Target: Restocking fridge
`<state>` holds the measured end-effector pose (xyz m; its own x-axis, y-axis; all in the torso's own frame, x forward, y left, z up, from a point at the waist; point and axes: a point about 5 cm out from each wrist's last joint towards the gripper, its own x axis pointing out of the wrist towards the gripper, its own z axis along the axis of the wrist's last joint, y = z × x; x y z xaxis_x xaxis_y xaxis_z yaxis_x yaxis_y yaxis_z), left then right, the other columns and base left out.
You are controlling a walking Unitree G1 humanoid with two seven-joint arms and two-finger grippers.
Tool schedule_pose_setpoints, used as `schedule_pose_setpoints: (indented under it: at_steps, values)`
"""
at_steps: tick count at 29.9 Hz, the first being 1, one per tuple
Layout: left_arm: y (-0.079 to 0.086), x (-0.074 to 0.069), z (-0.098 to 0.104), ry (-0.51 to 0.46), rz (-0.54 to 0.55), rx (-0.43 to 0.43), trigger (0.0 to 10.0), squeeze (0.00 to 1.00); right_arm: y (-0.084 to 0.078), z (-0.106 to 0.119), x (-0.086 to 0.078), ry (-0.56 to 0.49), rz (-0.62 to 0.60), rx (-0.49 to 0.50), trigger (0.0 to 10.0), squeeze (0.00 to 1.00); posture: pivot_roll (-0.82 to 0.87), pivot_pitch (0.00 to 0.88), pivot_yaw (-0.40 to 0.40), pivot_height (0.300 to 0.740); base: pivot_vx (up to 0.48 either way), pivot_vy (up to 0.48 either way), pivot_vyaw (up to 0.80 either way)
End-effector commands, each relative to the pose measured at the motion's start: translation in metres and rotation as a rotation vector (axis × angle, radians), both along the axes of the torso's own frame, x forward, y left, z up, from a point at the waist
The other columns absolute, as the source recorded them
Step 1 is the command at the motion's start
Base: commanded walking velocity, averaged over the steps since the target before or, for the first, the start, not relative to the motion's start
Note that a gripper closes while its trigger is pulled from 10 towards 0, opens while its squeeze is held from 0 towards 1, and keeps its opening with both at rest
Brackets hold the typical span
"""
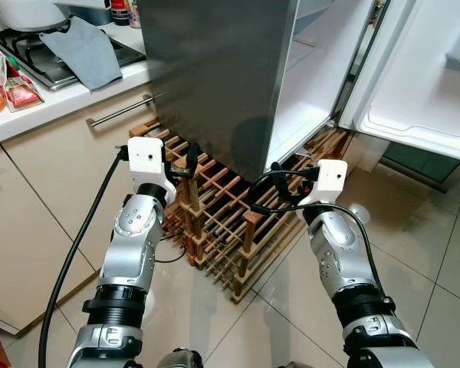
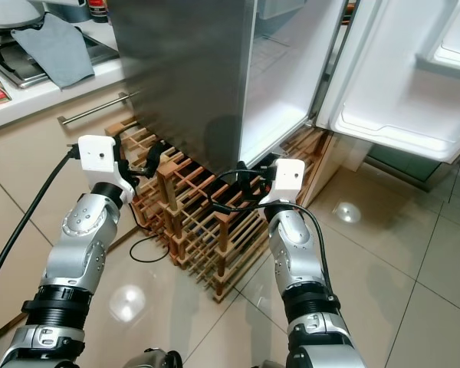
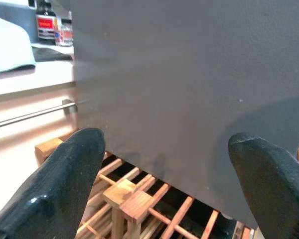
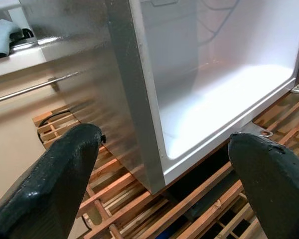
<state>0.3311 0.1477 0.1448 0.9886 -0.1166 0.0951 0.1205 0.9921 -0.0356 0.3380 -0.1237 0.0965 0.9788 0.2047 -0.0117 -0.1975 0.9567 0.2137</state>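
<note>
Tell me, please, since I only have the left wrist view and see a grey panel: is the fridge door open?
Observer: Yes, the fridge door stands wide open to the robot's right.
Operator: Thanks. Is the right gripper holding anything?
Observer: No, the right gripper is open and empty, facing the fridge's front corner.
Operator: And what is on the counter?
Observer: A grey cloth lies over the stove.

A: What is faced by the left gripper (image 3: 164, 184)?
B: The fridge's grey side panel (image 3: 189, 89); its 2 fingers (image 3: 55, 194) are spread apart.
A: And below the fridge?
B: A wooden rack (image 3: 134, 204) is seen; a black cable beside it.
</note>
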Motion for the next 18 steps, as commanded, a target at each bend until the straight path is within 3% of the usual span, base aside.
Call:
schedule_pose_setpoints:
  at_steps: [1,6,7,10,18]
  values:
    - [0.0022,0.0005,0.0024,-0.014,0.017,0.003,10.0,0.0,-0.0018,0.0033,0.0046,0.004,-0.019,-0.028,10.0,0.0,-0.02,0.0,-0.005,0.74,-0.247,0.416,0.0]
    - [0.0032,-0.0016,0.0026,-0.027,0.035,0.014,10.0,0.0,-0.0019,0.0008,0.0038,0.002,-0.002,-0.06,10.0,0.0,-0.01,0.0,-0.007,0.74,-0.112,0.157,0.0]
    - [0.005,-0.0003,0.0004,0.003,0.059,-0.062,10.0,0.0,0.001,0.0006,0.0027,-0.006,0.01,-0.06,10.0,0.0,0.0,0.0,-0.006,0.74,0.0,0.0,0.72]
    - [0.0076,0.0015,-0.0007,0.025,0.075,-0.116,10.0,0.0,0.0026,0.0009,0.0025,-0.012,0.015,-0.061,10.0,0.0,-0.01,0.0,-0.002,0.74,0.0,0.0,0.71]
    - [0.0093,0.0012,-0.0039,0.004,0.051,-0.005,10.0,0.0,-0.005,0.0005,0.0017,-0.017,-0.016,-0.074,10.0,0.0,-0.03,0.0,0.004,0.74,0.0,0.0,0.69]
